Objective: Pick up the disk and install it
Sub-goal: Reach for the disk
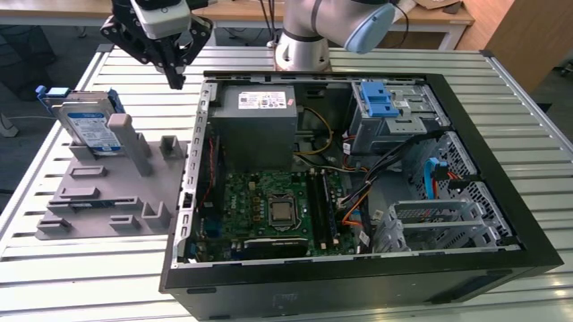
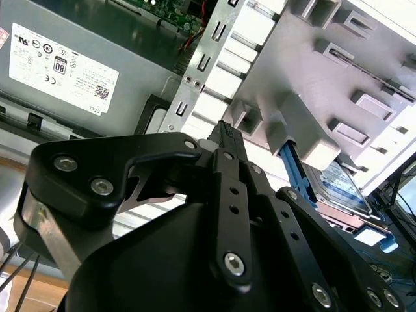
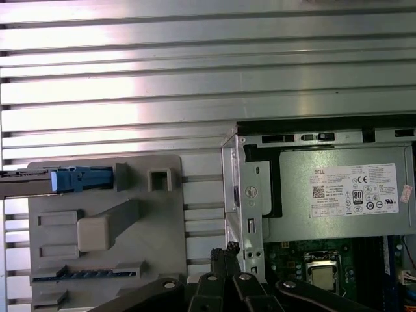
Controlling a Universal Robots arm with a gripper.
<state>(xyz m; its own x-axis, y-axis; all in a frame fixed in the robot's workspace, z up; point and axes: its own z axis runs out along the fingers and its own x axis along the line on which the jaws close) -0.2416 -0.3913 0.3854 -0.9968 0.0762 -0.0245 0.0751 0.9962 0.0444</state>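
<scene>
The fingers (image 1: 176,75) hang pinched together, empty, over the table (image 1: 80,272) between the case (image 1: 358,295) and the grey stand (image 1: 98,201) where the disk (image 1: 91,129) sits on edge; coming in shut or skewed could topple it

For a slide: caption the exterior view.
Shut gripper hangs beside the open case; disk sits in the grey stand.

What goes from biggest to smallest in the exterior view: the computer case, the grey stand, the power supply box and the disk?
Largest to smallest:
1. computer case
2. grey stand
3. power supply box
4. disk, standing on edge in the stand, only slightly smaller-looking than the box
</scene>
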